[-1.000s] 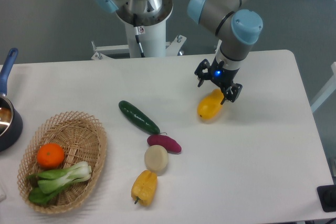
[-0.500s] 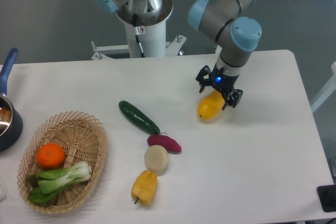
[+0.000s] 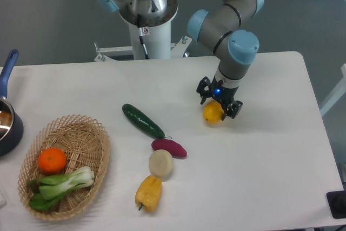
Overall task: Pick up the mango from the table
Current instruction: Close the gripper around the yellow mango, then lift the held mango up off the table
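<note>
1. Gripper (image 3: pixel 219 103) spread, one finger on each side of the mango (image 3: pixel 213 113), directly above it; contact with the fruit cannot be told.
2. Mango on the table (image 3: pixel 270 150), right of centre, well apart from every edge.
3. Bare tabletop to the right and front of the mango.
4. Cucumber (image 3: pixel 142 120), purple sweet potato (image 3: pixel 169 147), pale round vegetable (image 3: pixel 160 163) and yellow pepper (image 3: pixel 148 192) to the left.
5. Wicker basket (image 3: pixel 94 158) near the front-left edge.

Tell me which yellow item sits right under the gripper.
The mango, smooth and oval, beneath the gripper; the lobed yellow pepper lies far off.
</note>
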Robot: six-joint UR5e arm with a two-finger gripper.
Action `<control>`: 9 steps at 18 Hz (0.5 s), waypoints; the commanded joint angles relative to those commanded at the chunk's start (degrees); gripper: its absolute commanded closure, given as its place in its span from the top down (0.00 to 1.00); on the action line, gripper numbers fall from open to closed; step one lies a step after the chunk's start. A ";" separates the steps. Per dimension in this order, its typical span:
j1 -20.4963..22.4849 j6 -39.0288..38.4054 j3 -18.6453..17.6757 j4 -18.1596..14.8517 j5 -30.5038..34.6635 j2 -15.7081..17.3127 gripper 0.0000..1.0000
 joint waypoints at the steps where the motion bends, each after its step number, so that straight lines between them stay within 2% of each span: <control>1: -0.09 0.00 0.09 0.00 0.62 0.00 0.52; 6: -0.18 -0.18 1.49 0.00 1.15 0.96 0.37; 9: 0.00 0.09 4.03 -0.44 1.07 1.67 0.38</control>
